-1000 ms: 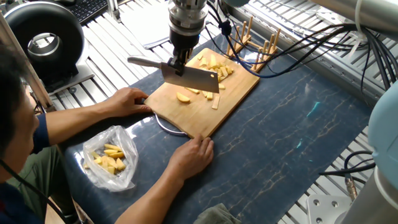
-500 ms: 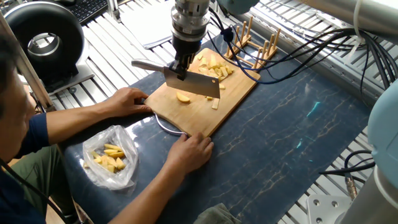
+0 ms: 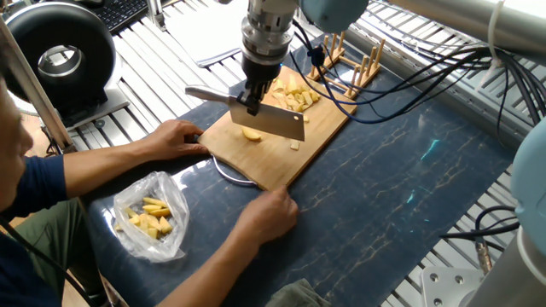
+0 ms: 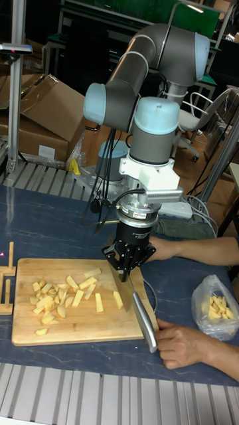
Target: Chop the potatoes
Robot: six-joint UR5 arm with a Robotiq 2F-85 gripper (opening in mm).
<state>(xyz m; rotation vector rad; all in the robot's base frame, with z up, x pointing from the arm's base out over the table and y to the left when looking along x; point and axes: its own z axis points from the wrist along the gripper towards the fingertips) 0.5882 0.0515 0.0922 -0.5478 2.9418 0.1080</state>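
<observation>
My gripper point(image 3: 250, 103) is shut on a cleaver point(image 3: 278, 124) at the join of handle and blade, with the blade held just over the wooden cutting board point(image 3: 271, 164). One pale yellow potato piece point(image 3: 251, 134) lies right under the blade's near edge. More cut potatoes point(image 3: 294, 94) are heaped at the board's far end. The tall fixed view shows the gripper point(image 4: 127, 270) above the board point(image 4: 79, 330), the cleaver point(image 4: 143, 317) angled down toward the board's right end, and potatoes point(image 4: 60, 296) spread over its left half.
A person's hands point(image 3: 177, 136) point(image 3: 270, 215) rest at the board's near corners. A clear bag of yellow pieces point(image 3: 152, 218) lies on the dark table at front left. A wooden rack point(image 3: 351, 60) and cables sit behind the board, and a metal ring point(image 3: 223, 170) pokes out beneath it.
My gripper and the cleaver have shifted right and lower, closer to the board. The person's near hand still rests at the board's corner.
</observation>
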